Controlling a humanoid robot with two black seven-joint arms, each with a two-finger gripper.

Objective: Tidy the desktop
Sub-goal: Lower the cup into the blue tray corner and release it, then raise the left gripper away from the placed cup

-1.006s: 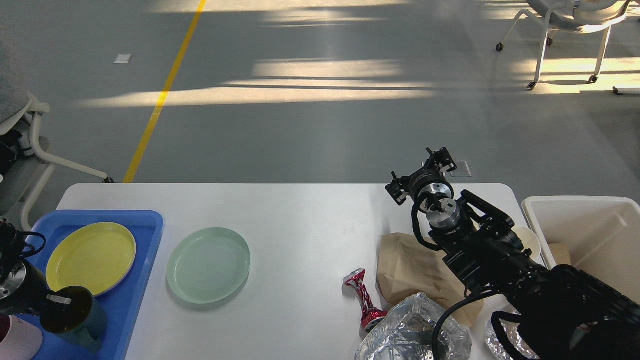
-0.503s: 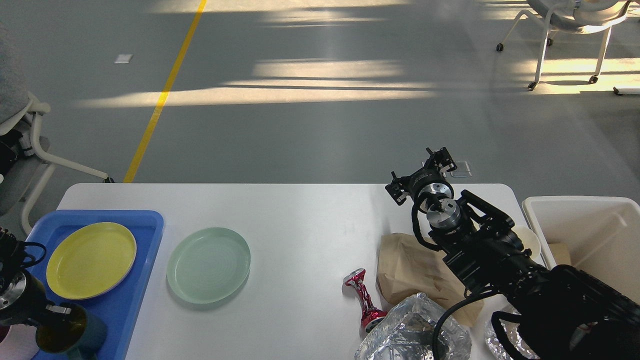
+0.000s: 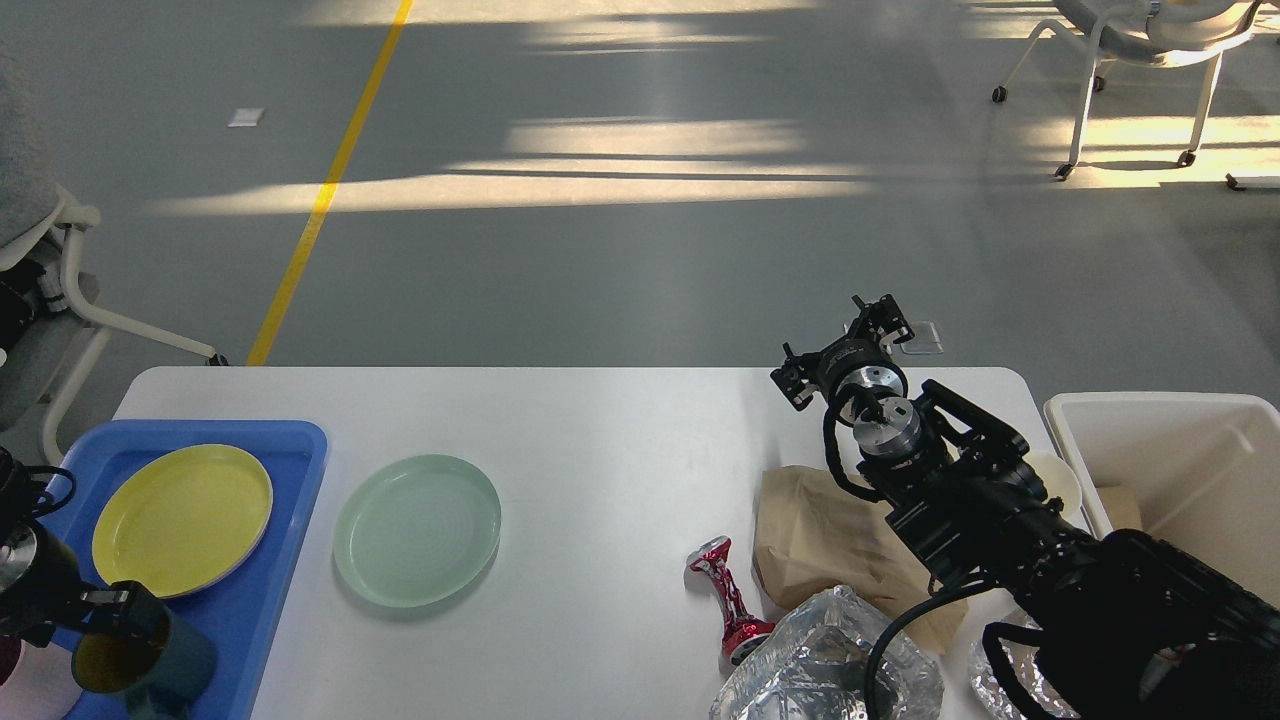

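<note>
On my desk [image 3: 600, 430]: tray [image 3: 290, 450] far left holding a plate [image 3: 182, 518]; second plate [image 3: 416, 528] beside it; bag [image 3: 820, 535], can [image 3: 728, 600], foil [image 3: 820, 660] right; bin [image 3: 1170, 450] beyond.

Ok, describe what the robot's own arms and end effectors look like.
Right arm: boxy matte-black links, silver cylindrical joints near the wrist, looping black cables, and a small black two-finger right end effector. Left arm: black with a silver joint and a black cable; its left end effector is dark and indistinct.

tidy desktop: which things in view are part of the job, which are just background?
Job: desktop, green plate, crushed can, paper bag, foil, blue tray, yellow plate, cup, bin.

Background: chairs, yellow floor line.
</note>
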